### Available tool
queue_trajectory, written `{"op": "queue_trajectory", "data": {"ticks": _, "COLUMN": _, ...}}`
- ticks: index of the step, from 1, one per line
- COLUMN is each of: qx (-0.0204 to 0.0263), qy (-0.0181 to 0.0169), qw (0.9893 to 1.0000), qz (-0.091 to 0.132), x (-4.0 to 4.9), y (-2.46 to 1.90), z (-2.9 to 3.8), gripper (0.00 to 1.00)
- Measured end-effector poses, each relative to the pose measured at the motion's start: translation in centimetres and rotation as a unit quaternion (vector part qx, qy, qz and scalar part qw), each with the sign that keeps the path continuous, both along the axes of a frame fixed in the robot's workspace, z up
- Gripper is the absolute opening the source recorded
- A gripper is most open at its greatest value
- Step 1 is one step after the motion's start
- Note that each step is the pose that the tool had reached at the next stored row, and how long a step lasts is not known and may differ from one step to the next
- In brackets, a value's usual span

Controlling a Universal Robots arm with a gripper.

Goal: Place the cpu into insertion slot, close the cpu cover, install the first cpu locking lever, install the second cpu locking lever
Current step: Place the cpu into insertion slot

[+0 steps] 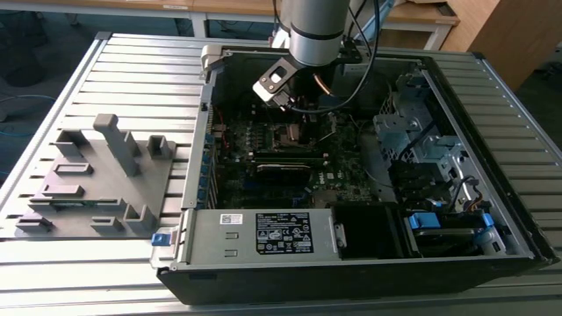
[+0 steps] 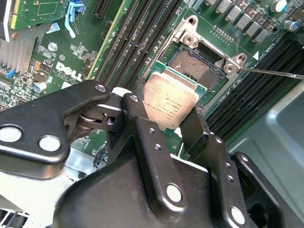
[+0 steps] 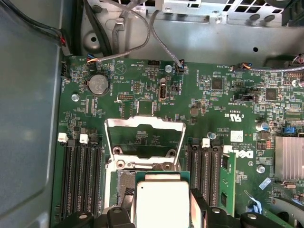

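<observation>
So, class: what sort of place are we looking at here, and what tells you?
Probably a robotics lab or workshop bench for computer assembly: an open computer case lies on a slatted metal table, a robot arm reaches into it, and a grey fixture plate sits beside it.

A table (image 1: 131, 72) of pale ribbed metal slats stands on a dark blue-grey floor (image 1: 44, 39). Behind it run light wooden desks (image 1: 228, 8) on white legs. A wooden cabinet (image 1: 514, 33) stands at the exterior view's right. The light is even.
</observation>
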State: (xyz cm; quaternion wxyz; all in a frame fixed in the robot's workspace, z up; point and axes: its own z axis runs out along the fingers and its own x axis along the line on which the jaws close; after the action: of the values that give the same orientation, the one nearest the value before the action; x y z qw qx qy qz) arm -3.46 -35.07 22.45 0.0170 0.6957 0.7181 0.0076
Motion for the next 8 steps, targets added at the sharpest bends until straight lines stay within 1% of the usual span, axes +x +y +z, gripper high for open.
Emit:
{"op": "queue_trajectory", "data": {"ticks": 4, "qx": -0.0001, "qy": 0.0000, "qw": 1.0000, "qz": 0.000, "x": -0.07, "y": 0.17, "z": -0.11, "gripper": 0.54}}
{"op": "queue_trajectory", "data": {"ticks": 8, "qx": -0.0001, "qy": 0.0000, "qw": 1.0000, "qz": 0.000, "x": -0.20, "y": 0.52, "z": -0.28, "gripper": 0.54}}
